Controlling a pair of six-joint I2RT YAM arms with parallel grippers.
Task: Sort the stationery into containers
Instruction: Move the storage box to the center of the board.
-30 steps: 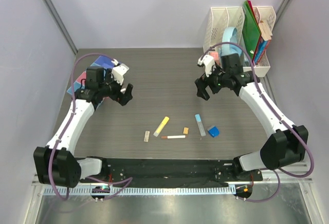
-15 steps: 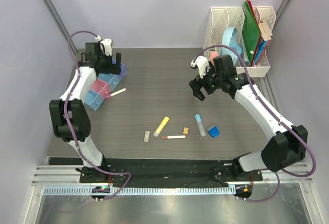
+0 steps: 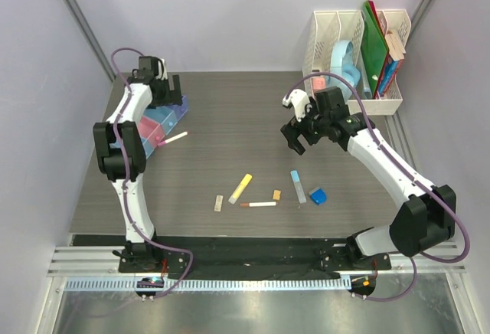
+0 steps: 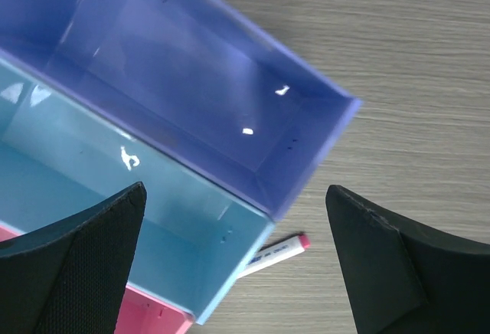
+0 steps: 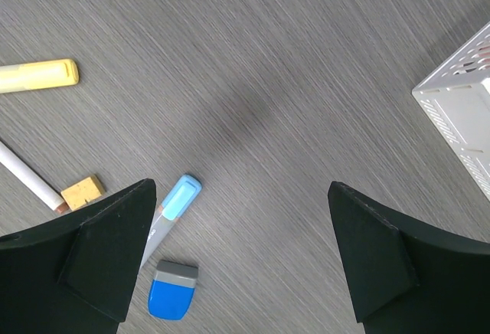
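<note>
Right tool (image 5: 242, 187) open, empty, above the bench (image 5: 268, 81). Pale blue stick (image 5: 174, 204) lies at its 7 o'clock, blue wedge (image 5: 172, 297) just beside it. Centre over the stick, jaws across its width, before you descend. Left tool (image 4: 236, 190) open, empty, over purple bin (image 4: 199, 89), bench 10 o'clock.

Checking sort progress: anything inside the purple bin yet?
Left wrist view: the purple bin has a bare floor, only glare spots. One end runs off frame; in the top view the left arm partly covers it.
</note>
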